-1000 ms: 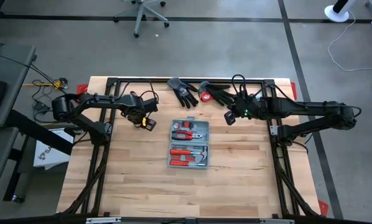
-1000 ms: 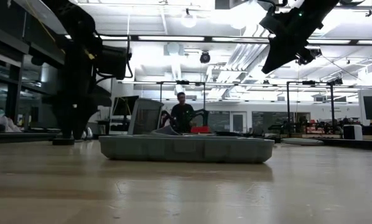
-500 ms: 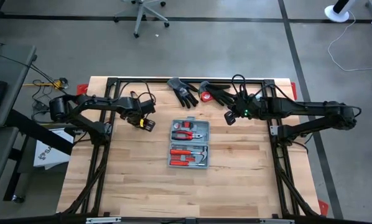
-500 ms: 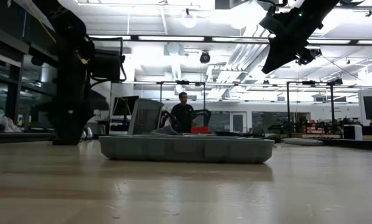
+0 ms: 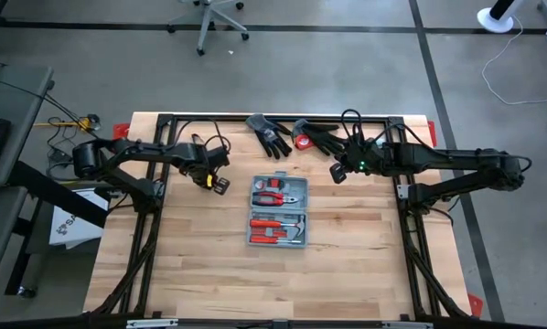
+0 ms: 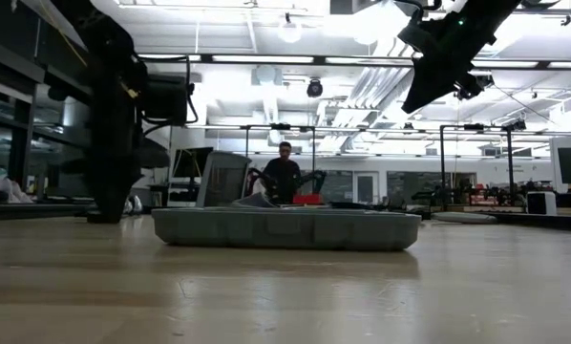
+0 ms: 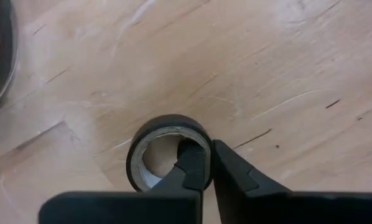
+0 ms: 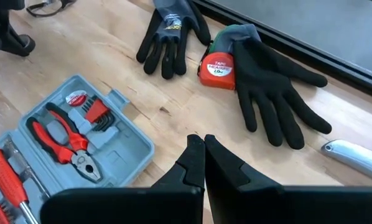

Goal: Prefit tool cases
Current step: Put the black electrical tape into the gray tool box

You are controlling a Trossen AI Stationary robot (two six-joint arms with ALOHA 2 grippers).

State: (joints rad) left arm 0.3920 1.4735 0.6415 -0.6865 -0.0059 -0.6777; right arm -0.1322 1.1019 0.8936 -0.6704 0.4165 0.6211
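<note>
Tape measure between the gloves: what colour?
Red tape measure with a pale label; clearest in the right wrist view.

One open tool case (image 5: 278,211) lay on the table (image 5: 191,274), its two halves holding red-handled tools. Two black gloves (image 8: 171,32) lay at the far edge, with one red tape measure (image 8: 216,68) between them, and one roll of black tape (image 7: 167,149) sat on the left side. One silver-handled tool (image 8: 354,153) lay at the far right, and one person (image 6: 284,176) stood in the room beyond

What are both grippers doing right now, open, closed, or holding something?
Left gripper: closed on the wall of a black tape roll.
Right gripper: closed, holding nothing, above the table near the tool case.
</note>
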